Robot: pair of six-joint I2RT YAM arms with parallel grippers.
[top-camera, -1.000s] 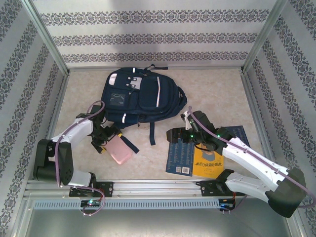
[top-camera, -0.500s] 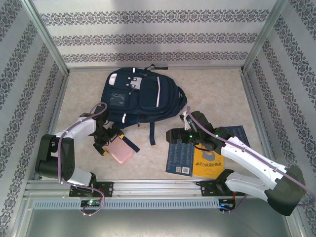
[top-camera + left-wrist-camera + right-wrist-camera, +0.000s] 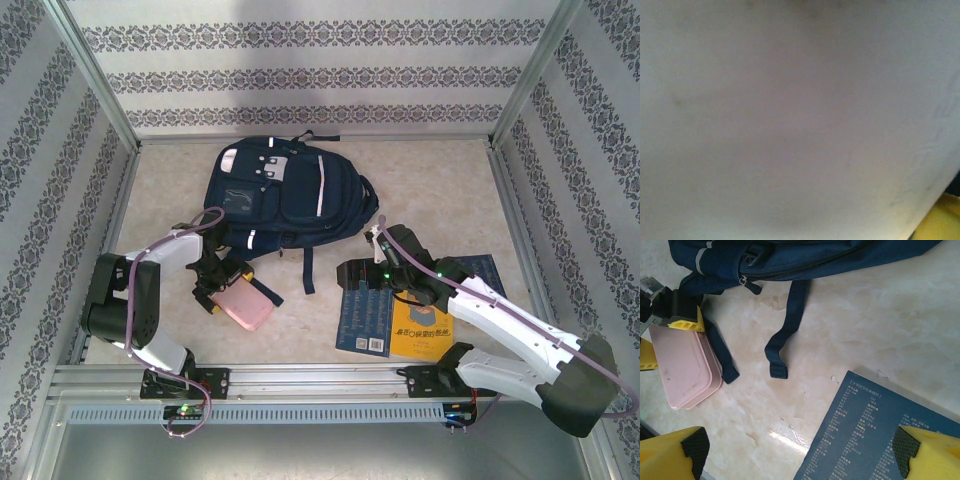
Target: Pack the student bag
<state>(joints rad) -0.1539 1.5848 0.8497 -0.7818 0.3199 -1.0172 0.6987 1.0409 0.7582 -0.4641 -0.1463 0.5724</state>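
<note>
Student bag (image 3: 290, 195) lies flat, handle end far.

There is one bag (image 3: 290, 195) at twelve o'clock on the desk (image 3: 450, 190) and one pink case (image 3: 243, 308) at eight o'clock. At four o'clock lie two books, one blue book (image 3: 362, 318) and one yellow book (image 3: 425, 338); a blue corner (image 3: 488, 268) past them may be a third, but that cannot be told. There are two arms, the left arm (image 3: 150, 265) and the right arm (image 3: 500, 320).
</note>
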